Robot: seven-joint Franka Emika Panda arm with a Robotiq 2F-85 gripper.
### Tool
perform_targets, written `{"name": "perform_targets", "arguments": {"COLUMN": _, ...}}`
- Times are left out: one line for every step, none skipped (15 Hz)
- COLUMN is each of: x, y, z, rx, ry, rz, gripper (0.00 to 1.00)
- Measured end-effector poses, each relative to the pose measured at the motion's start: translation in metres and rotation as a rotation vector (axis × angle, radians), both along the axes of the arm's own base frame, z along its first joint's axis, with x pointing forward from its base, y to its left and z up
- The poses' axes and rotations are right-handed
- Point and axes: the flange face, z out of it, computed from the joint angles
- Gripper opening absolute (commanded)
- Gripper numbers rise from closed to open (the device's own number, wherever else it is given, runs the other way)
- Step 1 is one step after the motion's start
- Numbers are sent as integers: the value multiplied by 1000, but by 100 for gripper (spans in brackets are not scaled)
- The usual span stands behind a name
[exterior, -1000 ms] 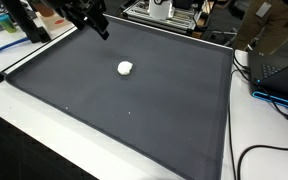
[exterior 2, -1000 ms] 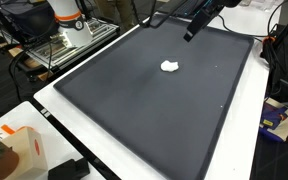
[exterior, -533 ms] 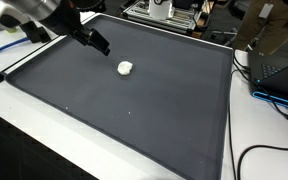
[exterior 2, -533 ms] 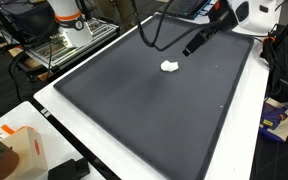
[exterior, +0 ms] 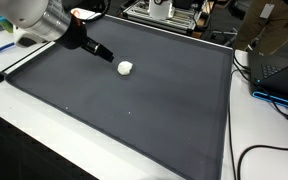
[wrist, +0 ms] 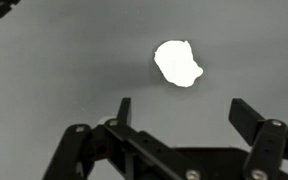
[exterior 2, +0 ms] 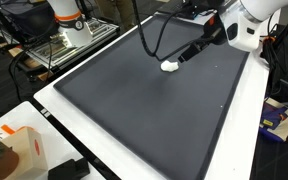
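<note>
Gripper (wrist: 180, 103) wide open, gripping nothing, hanging low over dark mat (exterior: 164, 110) on bench (exterior: 14, 125). White lump (wrist: 177, 62) lying on mat just ahead of fingertips, touching neither finger.

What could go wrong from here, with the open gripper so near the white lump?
The white lump is small and lies low on the dark mat; the open gripper might scrape the mat reaching it.
In the wrist view the lump sits ahead of the fingertips, not between them, so shutting now would likely catch nothing.
It looks light; a fingertip brushing it could push it away.
</note>
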Motion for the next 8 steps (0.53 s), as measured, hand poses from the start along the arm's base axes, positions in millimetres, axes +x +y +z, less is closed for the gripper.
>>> {"name": "perform_targets", "arguments": {"x": 0, "y": 0, "z": -2, "rx": -3, "ry": 4, "rz": -4, "gripper": 100}}
{"name": "perform_targets", "arguments": {"x": 0, "y": 1, "z": -4, "rx": -5, "ry": 6, "rz": -7, "gripper": 100}}
{"name": "perform_targets", "arguments": {"x": 1, "y": 2, "z": -5, "rx": -6, "ry": 7, "rz": -9, "gripper": 100}}
{"name": "perform_targets", "arguments": {"x": 1, "y": 3, "z": -7, "rx": -7, "ry": 7, "rz": -9, "gripper": 100}}
{"name": "perform_targets", "arguments": {"x": 1, "y": 5, "z": -9, "rx": -8, "ry": 9, "rz": -10, "gripper": 100}}
{"name": "perform_targets", "arguments": {"x": 1, "y": 7, "z": -12, "rx": -11, "ry": 11, "rz": -11, "gripper": 100}}
{"name": "perform_targets", "arguments": {"x": 1, "y": 9, "z": -15, "rx": -13, "ry": 13, "rz": -13, "gripper": 100}}
{"name": "perform_targets", "arguments": {"x": 1, "y": 12, "z": -18, "rx": -16, "ry": 16, "rz": -13, "gripper": 100}}
